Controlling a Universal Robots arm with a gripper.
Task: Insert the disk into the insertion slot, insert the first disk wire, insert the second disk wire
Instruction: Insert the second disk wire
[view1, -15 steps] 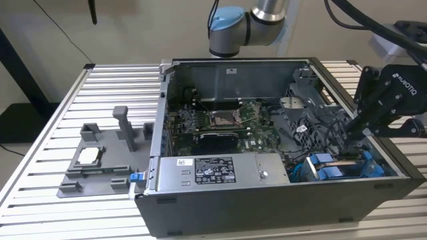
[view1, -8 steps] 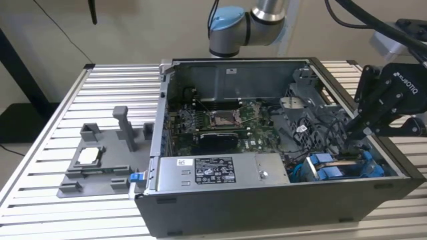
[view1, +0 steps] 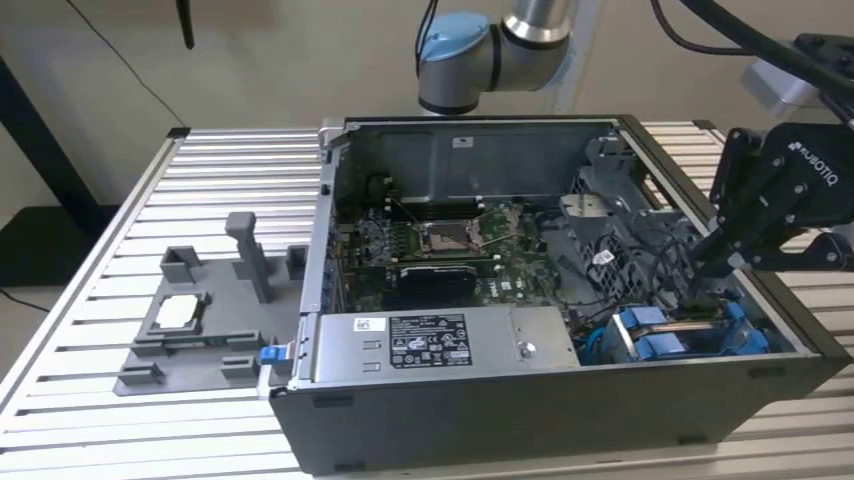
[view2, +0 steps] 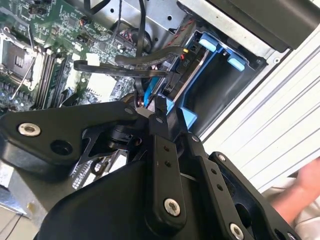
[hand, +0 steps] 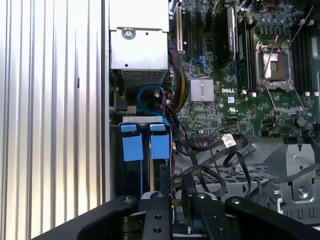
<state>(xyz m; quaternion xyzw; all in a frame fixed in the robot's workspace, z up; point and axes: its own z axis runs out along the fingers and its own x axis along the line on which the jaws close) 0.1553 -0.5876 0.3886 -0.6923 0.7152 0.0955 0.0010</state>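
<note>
1. One large open dark grey metal computer case (view1: 561, 400) lies on a ribbed aluminium slat table (view1: 227, 170); its green motherboard (view1: 441, 240) is exposed, with the square CPU socket (hand: 274, 65) near its middle.
2. A silver labelled power supply box (view1: 427, 340) sits along the case's near wall in the exterior view, towards that view's left.
3. A grey plastic fixture (view1: 200, 310) with upright posts rests on the table outside the case, on the exterior view's left, well apart from the arm.
4. The black gripper (view1: 714, 262) reaches down into the case at the exterior view's right, just above the drive bay corner.
5. The insertion slot (hand: 131, 175), a dark grey rectangular drive cage, stands in that corner beside the case wall.
6. The disk (view1: 687, 335), a flat drive framed by a bright blue plastic caddy, sits inside the cage; its blue end tabs (hand: 146, 146) show side by side in the first wrist view.
7. Black cables (hand: 220, 155) loop between the cage and the motherboard, and a thin blue wire (hand: 147, 97) curls by the cage.
8. The gripper's fingers (view2: 161, 117) are part open with the end of a black cable between them, right above the blue caddy.
9. A hand (view2: 300, 192) shows beyond the table edge in the second wrist view.
</note>
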